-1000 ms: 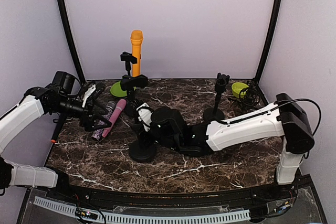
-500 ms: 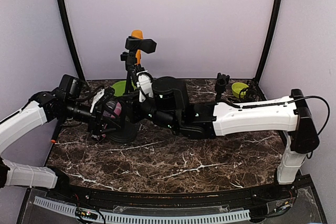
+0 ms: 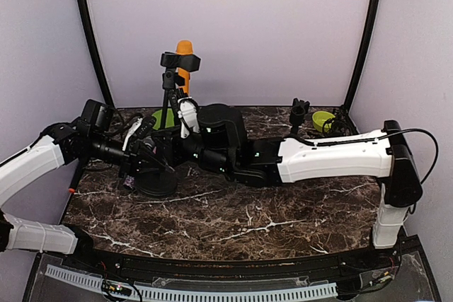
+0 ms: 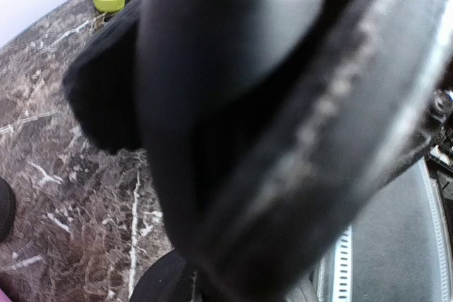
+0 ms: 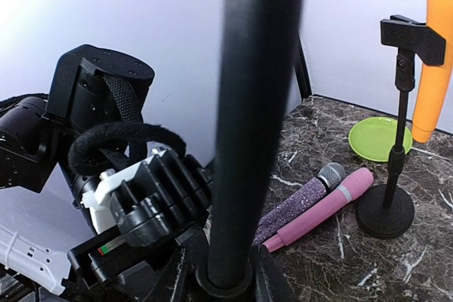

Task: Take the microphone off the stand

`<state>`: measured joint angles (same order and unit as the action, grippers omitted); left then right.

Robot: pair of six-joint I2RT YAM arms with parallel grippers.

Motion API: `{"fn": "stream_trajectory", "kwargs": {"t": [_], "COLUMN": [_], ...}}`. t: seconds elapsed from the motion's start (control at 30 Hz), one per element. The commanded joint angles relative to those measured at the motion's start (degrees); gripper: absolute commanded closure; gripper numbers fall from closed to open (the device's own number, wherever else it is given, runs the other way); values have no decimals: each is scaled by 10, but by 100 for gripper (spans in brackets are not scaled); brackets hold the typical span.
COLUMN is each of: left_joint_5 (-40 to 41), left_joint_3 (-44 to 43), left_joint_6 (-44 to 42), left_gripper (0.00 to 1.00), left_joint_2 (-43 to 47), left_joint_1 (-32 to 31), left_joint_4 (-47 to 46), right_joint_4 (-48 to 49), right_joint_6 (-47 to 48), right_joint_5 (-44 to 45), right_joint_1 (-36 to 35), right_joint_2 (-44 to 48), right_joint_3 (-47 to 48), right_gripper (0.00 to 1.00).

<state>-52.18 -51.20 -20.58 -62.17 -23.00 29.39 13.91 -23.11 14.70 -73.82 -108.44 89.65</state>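
The orange microphone [image 3: 185, 48] [image 5: 437, 54] stands upright in the clip of a thin black stand [image 5: 397, 139] at the back wall. In front of it my right gripper [image 3: 177, 119] [image 5: 226, 281] is shut on the pole of a second black stand [image 5: 248, 104]. That stand's round base [image 3: 157, 183] is at the left and its top clip [image 3: 179, 61] overlaps the orange microphone in the top view. My left gripper [image 3: 150, 157] is shut low on this same stand. A blurred black shape fills most of the left wrist view.
A purple glitter microphone [image 5: 301, 203] and a pink one [image 5: 318, 210] lie side by side on the marble. A green plate [image 5: 381, 138] sits behind them. A third short stand [image 3: 297, 132] and a yellow-green bowl [image 3: 323, 119] are at the back right.
My right arm lifted the held stand and carried it left and back to the left gripper. The left gripper went from open to shut at the stand's lower part.
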Motion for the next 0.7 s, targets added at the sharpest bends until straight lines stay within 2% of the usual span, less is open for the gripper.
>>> {"fn": "stream_trajectory", "kwargs": {"t": [0.0, 0.1, 0.23, 0.27, 0.3, 0.33, 0.53, 0.67], "left_joint_5": [-11, -45, -147, -167, -183, -199, -269, -282], "left_joint_3": [-8, -13, -40, -47, -53, -60, -66, -68], "left_joint_6": [16, 32, 59, 71, 82, 97, 173, 175], "left_gripper": [100, 100, 100, 100, 100, 100, 100, 100], "left_joint_2": [6, 9, 5, 6, 6, 7, 14, 16], "left_joint_1": [3, 3, 3, 3, 3, 3, 3, 3], "left_joint_4": [-10, -8, 13, 14, 13, 11, -24, -21], "right_joint_4": [81, 148, 218, 237, 256, 279, 438, 487], "right_joint_6": [-12, -13, -13, -11, -12, -26, -151, -195], "right_joint_5": [-37, -61, -61, -184, -207, -272, -443, -518], "right_joint_1": [-11, -10, -8, -6, -2, 2, 45, 58], "right_joint_2": [12, 24, 48, 53, 59, 63, 50, 33], "right_joint_3": [13, -20, -54, -63, -73, -85, -113, -100], "right_gripper": [100, 100, 100, 100, 100, 100, 100, 100]}}
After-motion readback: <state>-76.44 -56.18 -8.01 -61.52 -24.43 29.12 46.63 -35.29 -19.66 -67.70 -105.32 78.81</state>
